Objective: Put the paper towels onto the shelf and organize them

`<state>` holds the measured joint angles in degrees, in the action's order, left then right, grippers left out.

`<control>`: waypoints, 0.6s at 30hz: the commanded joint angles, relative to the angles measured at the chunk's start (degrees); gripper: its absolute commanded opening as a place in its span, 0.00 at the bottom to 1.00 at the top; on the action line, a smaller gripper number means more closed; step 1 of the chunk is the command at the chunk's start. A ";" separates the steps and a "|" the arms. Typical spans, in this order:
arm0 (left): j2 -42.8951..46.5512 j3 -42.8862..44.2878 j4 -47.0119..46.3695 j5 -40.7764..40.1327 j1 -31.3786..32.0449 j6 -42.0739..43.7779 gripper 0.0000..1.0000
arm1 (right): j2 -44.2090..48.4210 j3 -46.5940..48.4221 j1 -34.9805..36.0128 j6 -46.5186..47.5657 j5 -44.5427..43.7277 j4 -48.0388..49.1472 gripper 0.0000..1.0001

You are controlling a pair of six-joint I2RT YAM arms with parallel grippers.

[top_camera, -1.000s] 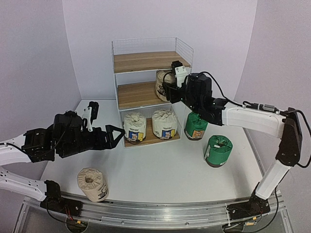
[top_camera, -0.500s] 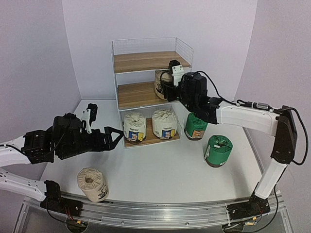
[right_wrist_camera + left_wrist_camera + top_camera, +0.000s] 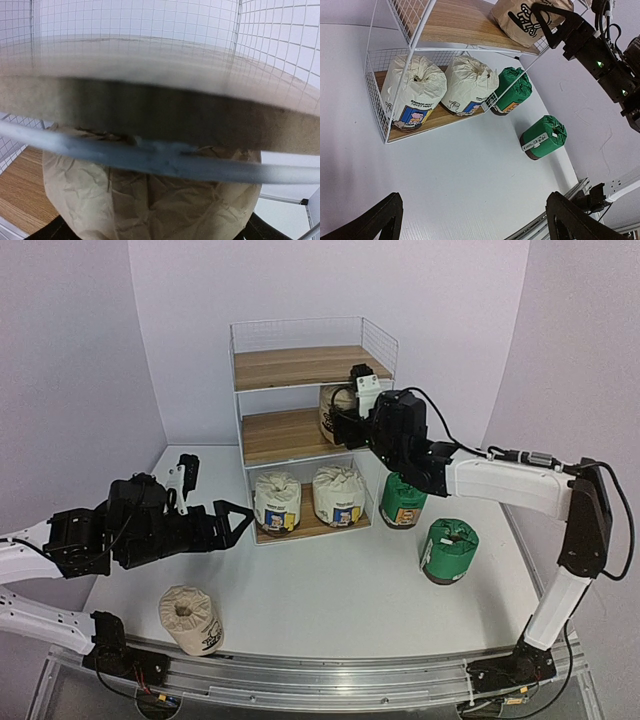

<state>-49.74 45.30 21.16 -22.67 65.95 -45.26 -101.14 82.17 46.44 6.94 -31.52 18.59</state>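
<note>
- One shelf (image 3: 300, 367) and six rolls: two beige, two white, two green.
- Near beige roll (image 3: 190, 618): on the table (image 3: 330, 590), at 7 o'clock from the shelf.
- Left white roll (image 3: 277, 502) and right white roll (image 3: 338, 495): side by side on the bottom board.
- Upper beige roll (image 3: 330, 405): on the middle board, at its right end.
- Inner green roll (image 3: 403, 502): just beside the shelf at 3 o'clock. Outer green roll (image 3: 448, 550): at 4 o'clock, apart.
- Left gripper (image 3: 243, 525): the arm is low and points toward the bottom board, jaws wide apart, holding nothing.
- Right gripper (image 3: 342, 422): it reaches in from 3 o'clock, with fingers on both sides of the upper beige roll. I cannot tell if they press it.
</note>
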 commanded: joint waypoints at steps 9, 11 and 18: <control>-0.68 2.16 3.69 -0.71 -0.18 -2.48 1.00 | 6.12 -2.14 0.22 -2.37 0.74 0.74 0.95; -0.92 2.74 4.83 -0.94 -0.14 -3.30 1.00 | 7.10 -2.53 0.17 -3.06 0.92 -0.80 0.96; -2.49 6.46 12.75 -1.86 -0.16 -9.13 1.00 | 10.88 -4.82 0.16 -4.39 2.35 -4.90 0.97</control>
<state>-51.37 47.39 28.55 -22.81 65.95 -50.29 -94.22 78.61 46.44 4.04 -30.62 15.31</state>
